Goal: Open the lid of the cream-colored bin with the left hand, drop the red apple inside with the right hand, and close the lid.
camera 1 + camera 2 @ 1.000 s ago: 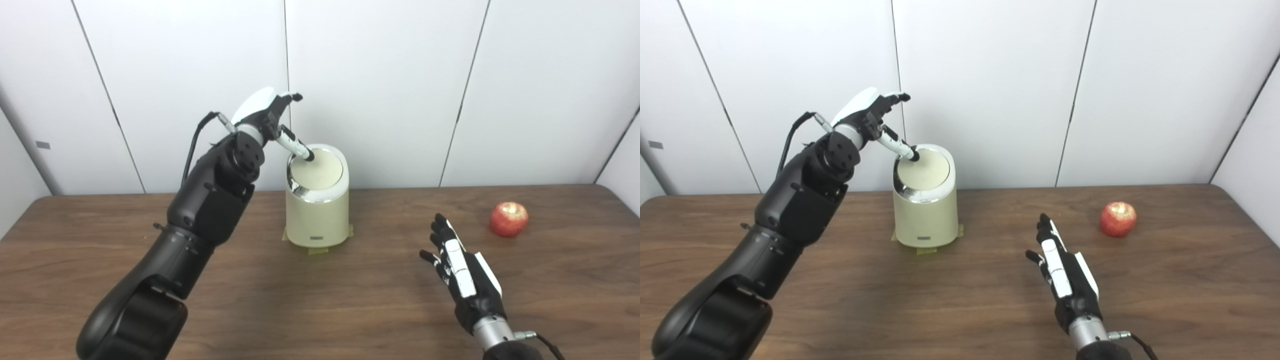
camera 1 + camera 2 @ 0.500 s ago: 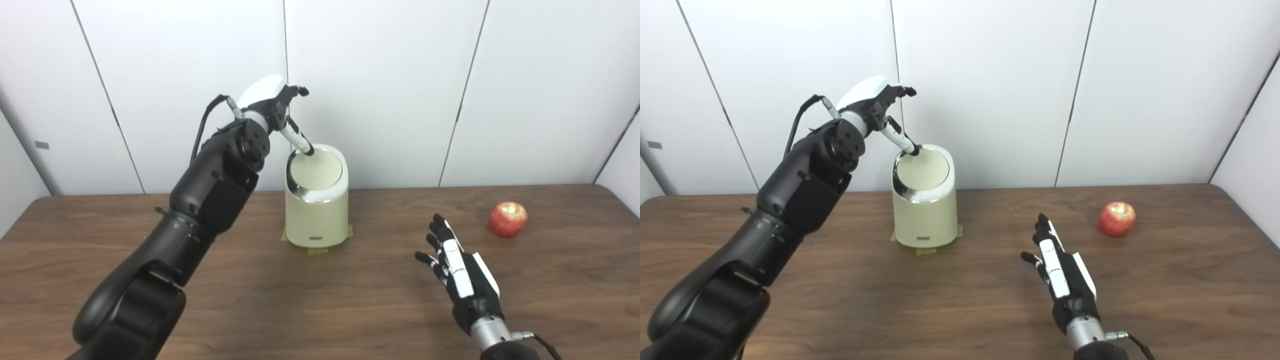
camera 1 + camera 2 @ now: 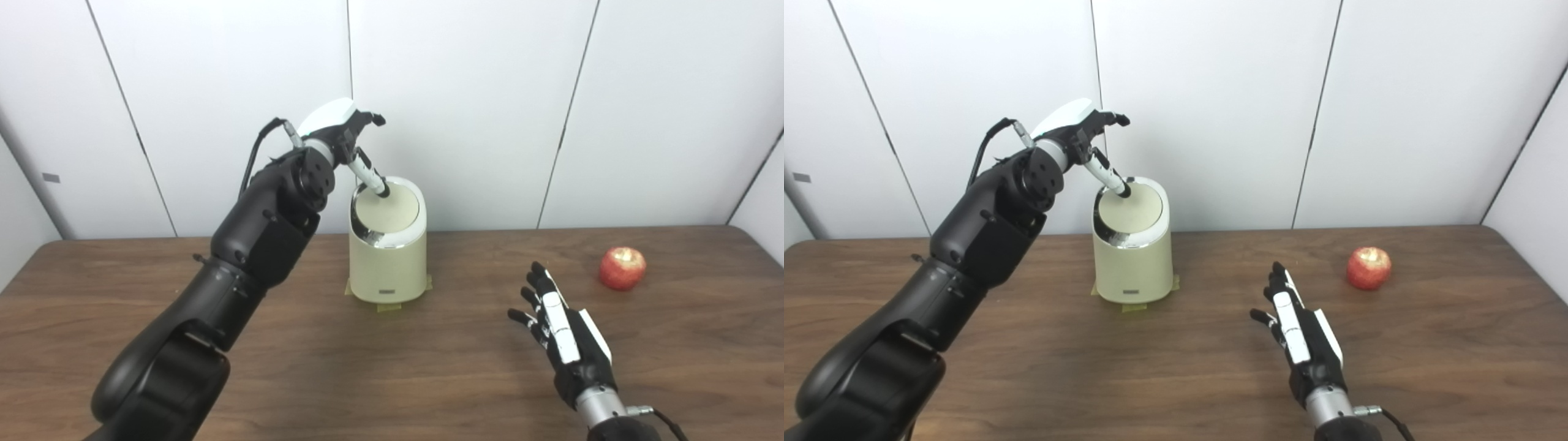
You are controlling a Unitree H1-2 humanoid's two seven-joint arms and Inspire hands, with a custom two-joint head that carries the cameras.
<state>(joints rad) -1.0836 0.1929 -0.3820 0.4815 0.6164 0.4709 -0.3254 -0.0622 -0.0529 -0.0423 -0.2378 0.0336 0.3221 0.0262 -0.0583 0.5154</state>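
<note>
we find the cream-colored bin (image 3: 388, 251) standing upright toward the rear middle of the wooden tabletop (image 3: 367, 367), on tape patches at its base. its lid (image 3: 387, 211) lies in place inside the chrome rim, tilted toward the cameras. our left hand (image 3: 343, 131) is raised above and behind the bin's left edge; one extended thumb or finger reaches down with its dark tip touching the lid near the back left rim, while the other fingers (image 3: 370, 117) are partly curled and grasp nothing. the red apple (image 3: 622, 267) sits on the tabletop well to the right of the bin, untouched. our right hand (image 3: 1301, 334) hovers low over the tabletop between bin and apple, nearer the front edge, apart from both, palm side facing left, its fingers stretched out, spread and released, with nothing in them.
</note>
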